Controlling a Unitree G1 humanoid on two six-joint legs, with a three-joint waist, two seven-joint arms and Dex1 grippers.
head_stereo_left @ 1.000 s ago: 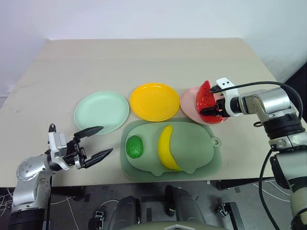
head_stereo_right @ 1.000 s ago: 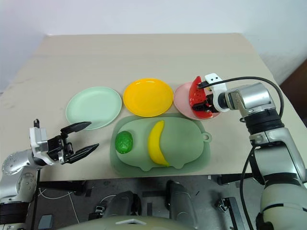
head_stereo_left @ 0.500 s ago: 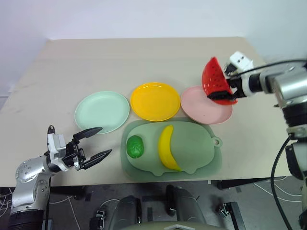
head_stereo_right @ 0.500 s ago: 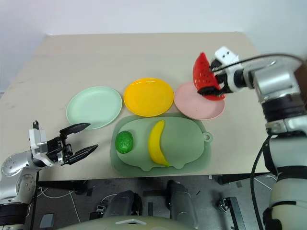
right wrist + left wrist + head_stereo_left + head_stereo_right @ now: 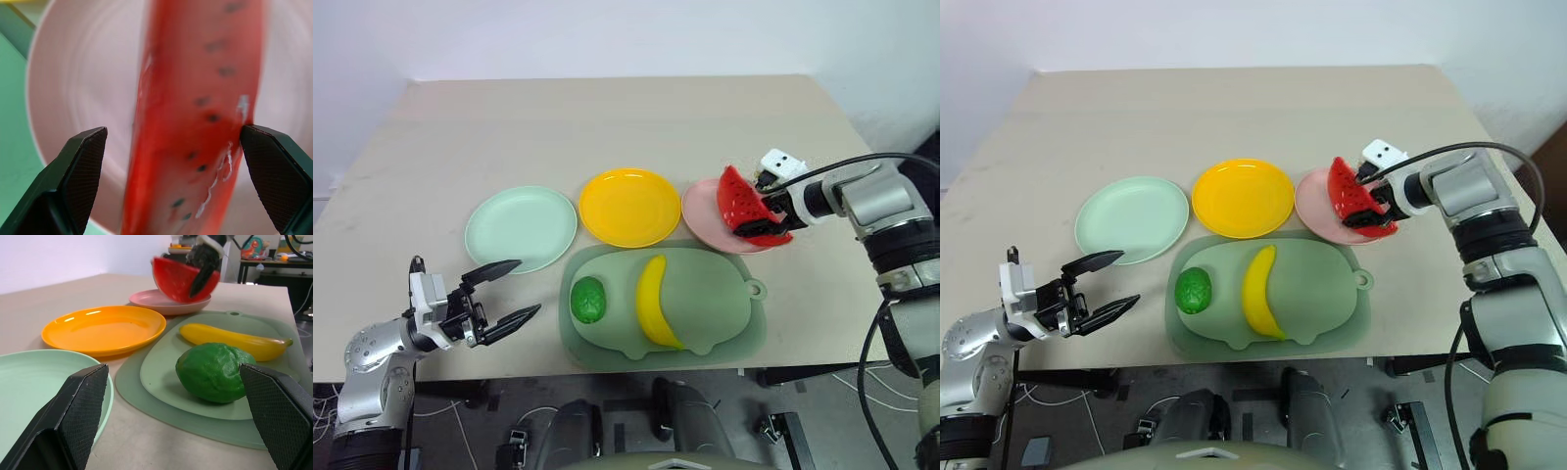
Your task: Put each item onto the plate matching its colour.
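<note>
At about 8 o'clock our left gripper (image 5: 501, 292) hovers off the table's (image 5: 607, 127) front edge, jaws wide and empty. The mint plate (image 5: 521, 228), yellow plate (image 5: 629, 207) and pink plate (image 5: 707, 224) run in a row, rims near each other — bare tabletop lies beyond them at 12 o'clock. On the cutting board (image 5: 715, 304) sit the green fruit (image 5: 588, 299) and banana (image 5: 653, 302), apart. At 3 o'clock our right gripper (image 5: 173, 147) straddles the watermelon wedge (image 5: 742, 199) over the pink plate — fingers spread wide; we cannot tell whether they grip it.
</note>
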